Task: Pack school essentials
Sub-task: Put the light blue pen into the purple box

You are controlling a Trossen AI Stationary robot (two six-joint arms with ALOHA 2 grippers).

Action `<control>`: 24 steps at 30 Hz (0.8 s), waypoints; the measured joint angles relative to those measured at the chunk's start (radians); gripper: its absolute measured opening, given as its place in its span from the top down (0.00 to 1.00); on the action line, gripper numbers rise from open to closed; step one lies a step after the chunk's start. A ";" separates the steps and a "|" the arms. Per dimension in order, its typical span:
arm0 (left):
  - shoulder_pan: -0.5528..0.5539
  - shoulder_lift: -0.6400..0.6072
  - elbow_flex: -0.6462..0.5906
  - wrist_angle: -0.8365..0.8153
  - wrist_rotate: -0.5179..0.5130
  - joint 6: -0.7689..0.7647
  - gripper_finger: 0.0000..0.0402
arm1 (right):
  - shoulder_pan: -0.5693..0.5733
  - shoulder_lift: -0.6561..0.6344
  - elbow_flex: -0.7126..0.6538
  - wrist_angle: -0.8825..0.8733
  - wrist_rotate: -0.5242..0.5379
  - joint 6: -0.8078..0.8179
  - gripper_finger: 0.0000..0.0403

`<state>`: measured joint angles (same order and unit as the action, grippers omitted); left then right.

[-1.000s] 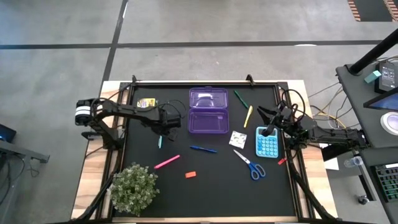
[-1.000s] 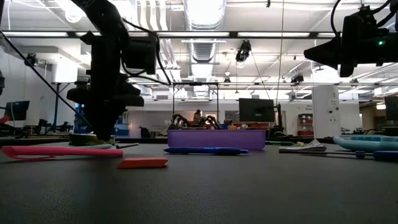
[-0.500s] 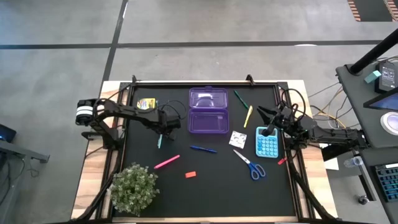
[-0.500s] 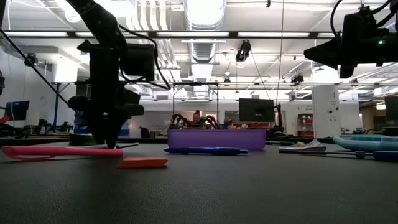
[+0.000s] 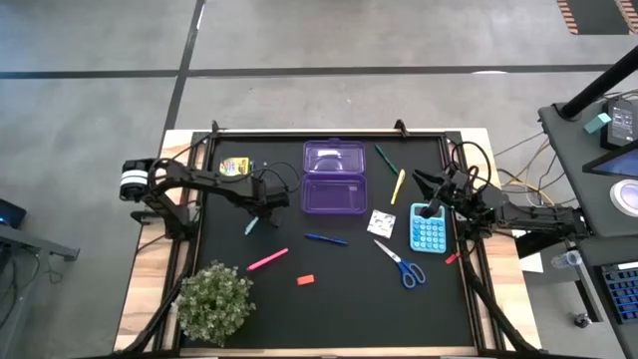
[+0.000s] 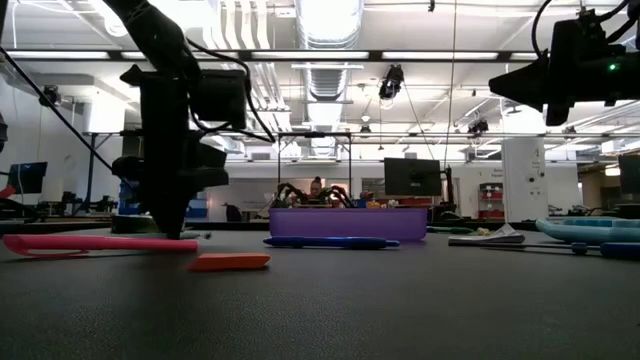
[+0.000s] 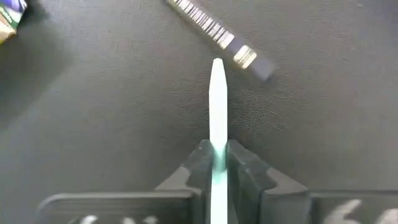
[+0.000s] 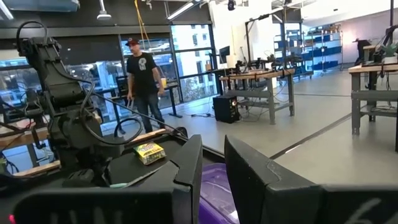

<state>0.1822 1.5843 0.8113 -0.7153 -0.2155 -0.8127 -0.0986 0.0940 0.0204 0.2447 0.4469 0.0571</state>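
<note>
A teal pen (image 5: 250, 225) lies slanted on the black mat, left of the open purple case (image 5: 334, 178), with my left gripper (image 5: 261, 206) shut on it. My left gripper (image 7: 217, 149) also shows in its own wrist view, and its fingertips reach table height in the low view (image 6: 175, 230). On the mat lie a crayon box (image 5: 234, 166), green pen (image 5: 384, 157), yellow pen (image 5: 398, 185), blue pen (image 5: 326, 238), pink pen (image 5: 267, 259), red eraser (image 5: 305, 280), scissors (image 5: 401, 262) and white patterned square (image 5: 380, 222). My right gripper (image 8: 211, 171) waits raised at the right edge, its fingers narrowly apart and holding nothing. My left gripper pinches the teal pen's barrel (image 7: 217, 140) between its two fingers. The fingers come from above, pointing down, and lie across the pen. The pen's free end (image 7: 217, 65) sticks out ahead of the fingers, close over the mat. Whether it rests on the mat I cannot tell.
A dark pen with a barcode label (image 7: 217, 34) lies just beyond the teal pen's tip. A blue calculator (image 5: 428, 227) sits under my right arm. A bushy potted plant (image 5: 214, 299) stands at the near left corner. A person (image 8: 144, 78) stands beyond the table.
My left gripper has spread its fingers, sunk slightly and then shut on the teal pen. The pen, which lay almost straight from far to near, now lies slanted, its near end swung toward the table's left edge.
</note>
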 joint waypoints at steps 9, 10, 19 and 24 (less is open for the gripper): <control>-0.007 -0.099 0.090 -0.115 -0.108 0.141 0.99 | 0.000 0.000 0.000 0.000 0.000 0.005 0.85; -0.007 -0.109 0.105 -0.114 -0.114 0.161 0.99 | 0.000 0.000 0.000 0.000 0.000 -0.005 0.85; -0.009 -0.142 0.204 0.425 0.007 0.658 1.00 | 0.000 0.000 0.000 0.006 0.002 -0.031 0.85; 0.017 -0.026 0.251 0.649 0.033 0.788 1.00 | 0.000 0.000 0.000 0.002 0.000 -0.023 0.85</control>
<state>0.1989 1.5586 1.0625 -0.0668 -0.1829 -0.0244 -0.0987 0.0937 0.0208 0.2467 0.4466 0.0337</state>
